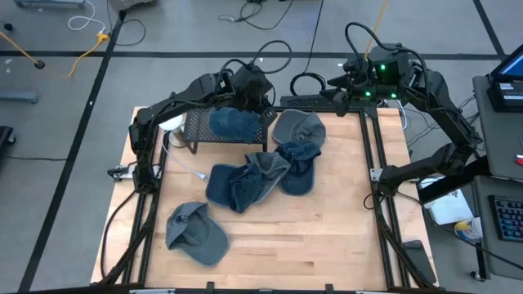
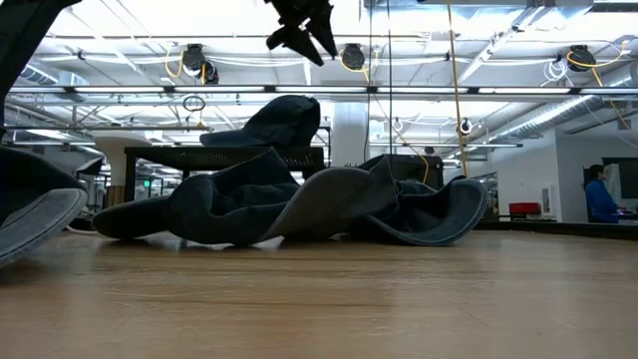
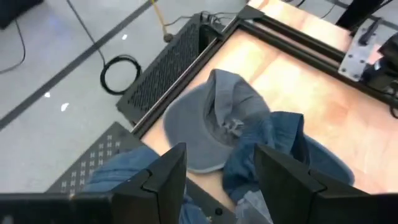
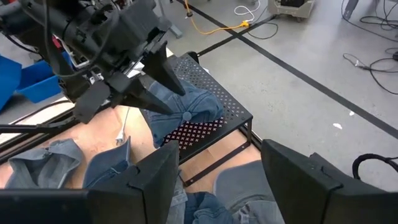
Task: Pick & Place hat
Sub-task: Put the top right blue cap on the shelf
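Hats: one (image 1: 233,124) on rack (image 1: 196,129), five on table (image 1: 327,220)

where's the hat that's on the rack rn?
In the high view the blue hat lies on the black perforated rack at the table's far left, directly under the open left pincer, with the hat pile just in front.

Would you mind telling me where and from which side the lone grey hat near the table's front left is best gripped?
Probably by its brim edge, coming straight down from above. The grey hat lies flat and apart from the pile of hats, its brim sticking out toward the table's front edge, so it offers a thin, free edge to pinch.
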